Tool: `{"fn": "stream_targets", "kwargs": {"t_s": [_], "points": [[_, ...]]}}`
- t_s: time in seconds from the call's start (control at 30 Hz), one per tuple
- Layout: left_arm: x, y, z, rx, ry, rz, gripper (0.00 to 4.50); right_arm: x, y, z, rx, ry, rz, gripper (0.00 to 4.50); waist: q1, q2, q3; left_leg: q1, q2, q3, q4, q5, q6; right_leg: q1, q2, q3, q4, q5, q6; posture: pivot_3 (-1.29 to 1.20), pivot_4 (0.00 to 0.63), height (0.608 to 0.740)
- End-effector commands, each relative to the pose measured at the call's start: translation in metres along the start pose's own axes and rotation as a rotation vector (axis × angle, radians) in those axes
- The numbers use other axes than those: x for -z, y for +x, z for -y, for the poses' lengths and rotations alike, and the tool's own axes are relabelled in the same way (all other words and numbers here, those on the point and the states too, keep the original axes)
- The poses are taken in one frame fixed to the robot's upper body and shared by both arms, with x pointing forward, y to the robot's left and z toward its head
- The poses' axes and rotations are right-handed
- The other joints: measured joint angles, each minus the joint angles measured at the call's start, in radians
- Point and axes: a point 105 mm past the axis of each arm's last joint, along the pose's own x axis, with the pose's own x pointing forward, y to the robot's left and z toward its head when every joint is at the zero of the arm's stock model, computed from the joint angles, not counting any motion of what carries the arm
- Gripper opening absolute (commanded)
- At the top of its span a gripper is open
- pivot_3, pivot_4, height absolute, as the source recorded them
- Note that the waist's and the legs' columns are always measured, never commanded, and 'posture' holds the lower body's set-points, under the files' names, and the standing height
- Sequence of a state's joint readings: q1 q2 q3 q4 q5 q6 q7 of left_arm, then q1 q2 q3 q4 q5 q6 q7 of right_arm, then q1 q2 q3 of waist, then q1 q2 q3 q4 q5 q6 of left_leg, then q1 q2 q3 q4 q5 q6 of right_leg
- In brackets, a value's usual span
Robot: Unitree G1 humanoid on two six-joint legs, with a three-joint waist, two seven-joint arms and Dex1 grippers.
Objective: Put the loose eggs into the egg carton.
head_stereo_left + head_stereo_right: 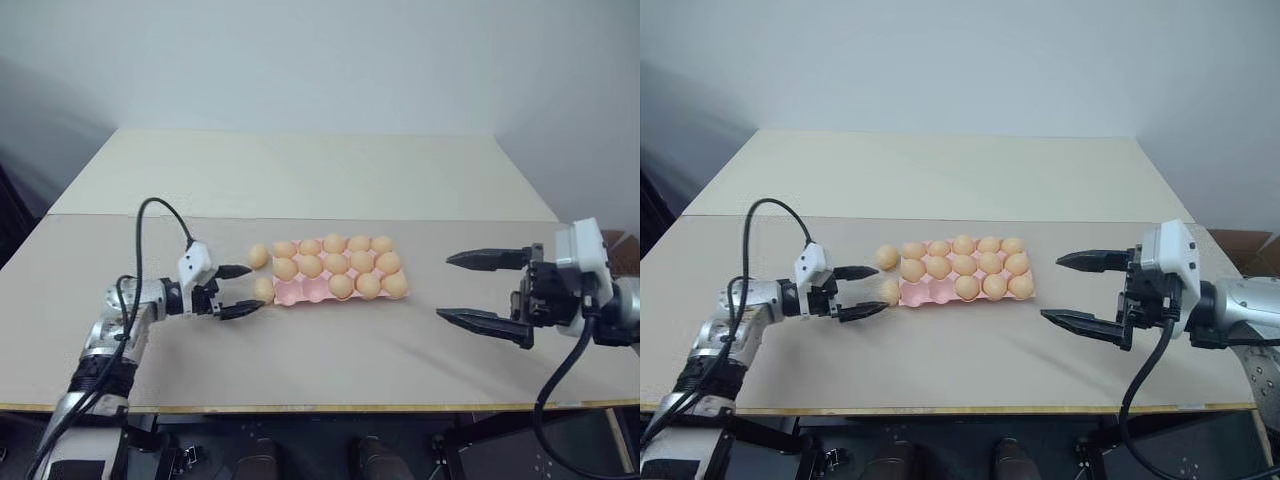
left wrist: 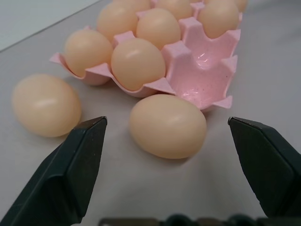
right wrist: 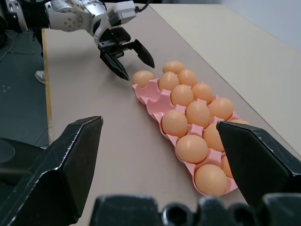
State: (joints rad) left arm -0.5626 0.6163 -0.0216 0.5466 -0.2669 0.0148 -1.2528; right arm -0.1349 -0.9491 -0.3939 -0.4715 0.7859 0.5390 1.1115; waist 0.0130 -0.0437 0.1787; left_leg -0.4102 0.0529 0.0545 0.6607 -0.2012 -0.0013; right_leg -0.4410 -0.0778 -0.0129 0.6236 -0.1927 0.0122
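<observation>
**Presently: two eggs outside the carton, left gripper spread around one**

The egg carton (image 1: 300, 292), a pale pink lidless tray, lies flat on the grey table (image 1: 330, 350) in front of the robot, its long side running left to right. Most cups hold tan-orange eggs. Two cups in the near row, at the carton's left end, are bare; the left wrist view shows the pink hollow of the end cup (image 2: 203, 75) with nothing in it.

Two loose eggs rest on the table just off the carton's left short edge. The near loose egg (image 2: 168, 125) lies right beside the carton's corner, to the left of the empty end cup. The far loose egg (image 2: 46, 105) lies farther back along the same edge, near the filled far-row cup, apart from its neighbour.

The left gripper (image 1: 240, 290) is low over the table at the carton's left end, its two black fingers spread wide. The near loose egg sits between the fingertips; neither finger touches it.

The right gripper (image 1: 482, 291) hangs above the table to the right of the carton, well apart from it, fingers spread wide and holding nothing, pointed toward the carton.
</observation>
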Motion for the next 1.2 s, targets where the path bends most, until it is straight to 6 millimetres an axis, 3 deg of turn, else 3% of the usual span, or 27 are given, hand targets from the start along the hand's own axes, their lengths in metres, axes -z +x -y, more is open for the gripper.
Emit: {"fn": "stream_targets", "kwargs": {"t_s": [0.03,0.33,0.43,0.57,0.63,0.83,0.97,1.2], "points": [[-0.005,0.009,-0.007,0.018,0.076,-0.007,4.49,-0.014,-0.004,-0.002,0.016,-0.046,0.013,4.5,0.001,0.0,0.0,0.0,0.0,0.0,0.0,0.0,0.0,0.0,0.0,0.0,0.0,0.0,0.0,0.0,0.15,0.74],[0.001,0.021,-0.007,0.091,0.084,-0.051,4.49,-0.016,-0.005,-0.004,0.028,-0.053,0.014,4.5,-0.002,0.0,0.0,0.0,0.0,0.0,0.0,0.0,0.0,0.0,0.0,0.0,0.0,0.002,0.004,0.0,0.15,0.74],[0.002,0.02,-0.008,0.085,0.082,-0.043,3.84,-0.017,-0.006,-0.004,0.037,-0.055,0.015,4.5,-0.001,0.0,0.0,0.0,0.0,0.0,0.0,0.0,0.0,0.0,0.0,0.0,0.0,0.002,0.004,0.0,0.15,0.74],[-0.001,0.017,-0.011,0.061,0.069,-0.02,2.56,-0.016,-0.006,-0.003,0.044,-0.053,0.017,4.5,-0.001,0.0,0.0,0.0,0.0,-0.001,0.0,0.0,0.0,0.0,0.0,0.0,0.0,0.002,0.004,0.0,0.15,0.74],[-0.004,0.014,-0.013,0.045,0.057,-0.011,2.26,-0.016,-0.006,-0.003,0.046,-0.053,0.018,4.5,-0.001,0.0,0.0,-0.001,0.0,-0.001,0.0,0.0,0.0,0.0,0.0,0.0,0.0,0.002,0.004,0.0,0.15,0.74],[-0.015,-0.004,-0.01,0.081,0.066,0.007,2.26,-0.014,-0.004,-0.001,0.049,-0.053,0.021,4.5,-0.004,0.0,0.0,0.0,0.0,-0.001,0.0,0.0,0.0,0.0,0.0,0.0,0.0,0.002,0.004,0.0,0.15,0.74],[-0.037,-0.012,-0.002,0.16,0.085,0.051,2.26,-0.013,-0.003,-0.001,0.048,-0.054,0.025,4.5,-0.002,0.0,0.0,0.0,0.0,-0.001,0.0,0.0,0.0,0.0,0.0,0.0,0.0,0.002,0.004,0.0,0.15,0.74],[-0.061,0.026,0.014,0.237,0.116,0.129,2.26,-0.013,-0.002,0.0,0.056,-0.06,0.026,4.5,0.006,0.0,0.0,0.0,-0.001,-0.001,0.001,0.0,0.0,0.001,-0.001,0.0,0.0,0.001,0.002,0.0,0.15,0.74]]}}
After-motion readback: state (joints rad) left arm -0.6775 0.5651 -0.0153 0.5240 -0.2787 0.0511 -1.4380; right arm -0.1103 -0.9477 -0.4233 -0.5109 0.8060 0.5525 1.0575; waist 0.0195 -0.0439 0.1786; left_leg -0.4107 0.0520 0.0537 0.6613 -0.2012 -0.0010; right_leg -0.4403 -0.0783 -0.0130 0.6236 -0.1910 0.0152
